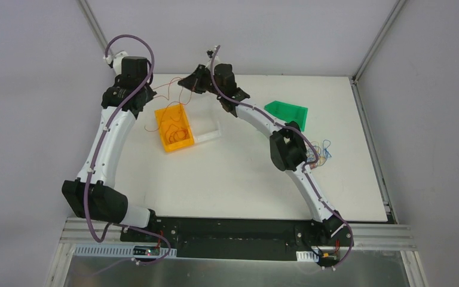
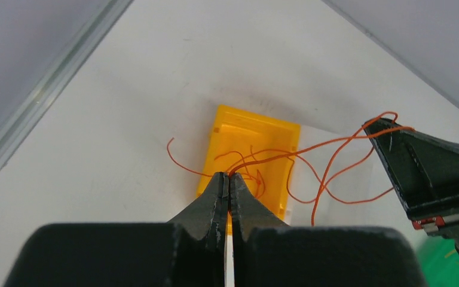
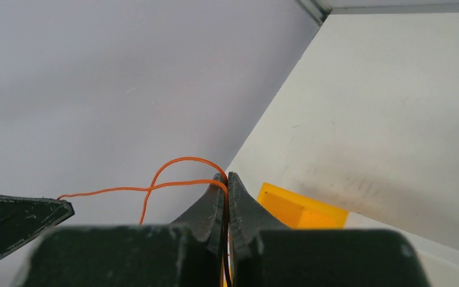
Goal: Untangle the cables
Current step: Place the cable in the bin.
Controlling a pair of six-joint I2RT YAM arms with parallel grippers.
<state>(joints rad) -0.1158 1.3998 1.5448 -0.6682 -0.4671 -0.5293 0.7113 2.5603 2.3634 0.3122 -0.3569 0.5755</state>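
Note:
A thin orange cable (image 2: 311, 146) runs taut between my two grippers above the yellow bin (image 2: 257, 134), with loose loops hanging below it. My left gripper (image 2: 229, 175) is shut on one end of the cable. My right gripper (image 3: 226, 176) is shut on the other end (image 3: 173, 185), where the cable crosses itself in a small loop. From above, both grippers meet at the table's far side, the left gripper (image 1: 151, 91) left of the right gripper (image 1: 181, 84), with the orange cable (image 1: 166, 91) between them. More orange cables lie in the yellow bin (image 1: 166, 113).
A white bin (image 1: 208, 133) adjoins the yellow bin on its right. A green bin (image 1: 287, 110) stands at the back right. A clump of mixed coloured cables (image 1: 321, 149) lies beside the right arm's elbow. Grey walls close off the table's far and side edges.

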